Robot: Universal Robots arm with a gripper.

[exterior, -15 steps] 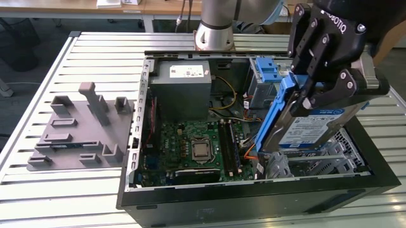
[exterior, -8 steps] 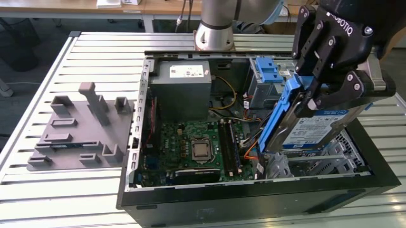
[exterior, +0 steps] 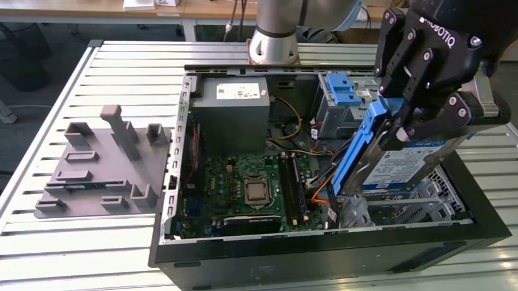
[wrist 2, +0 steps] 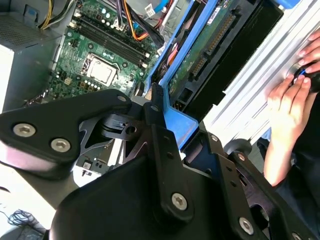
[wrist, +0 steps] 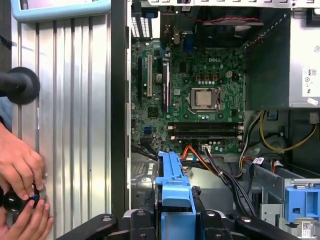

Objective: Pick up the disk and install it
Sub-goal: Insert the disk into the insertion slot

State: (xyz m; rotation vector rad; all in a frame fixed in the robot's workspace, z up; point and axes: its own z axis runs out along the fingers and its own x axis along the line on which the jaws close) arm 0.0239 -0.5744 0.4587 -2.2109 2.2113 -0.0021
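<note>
Gripper (exterior: pixel 419 128) w/ disk (exterior: pixel 404 168) over PC case (exterior: pixel 324 262), slatted metal table (exterior: pixel 121 73)

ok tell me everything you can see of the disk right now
The disk is a flat silver metal drive with a blue-and-white label and blue plastic side rails. The second wrist view shows its green circuit-board underside. The gripper is shut on its upper end, and it hangs steeply tilted over the open computer case.

Ribbed silver metal table (exterior: pixel 121 66) runs right across the exterior view. Centre and right of frame, an open black computer case (exterior: pixel 324 264) lies on it. At the exterior view's left sits a grey moulded fixture (exterior: pixel 97 176), just beside the case.
</note>
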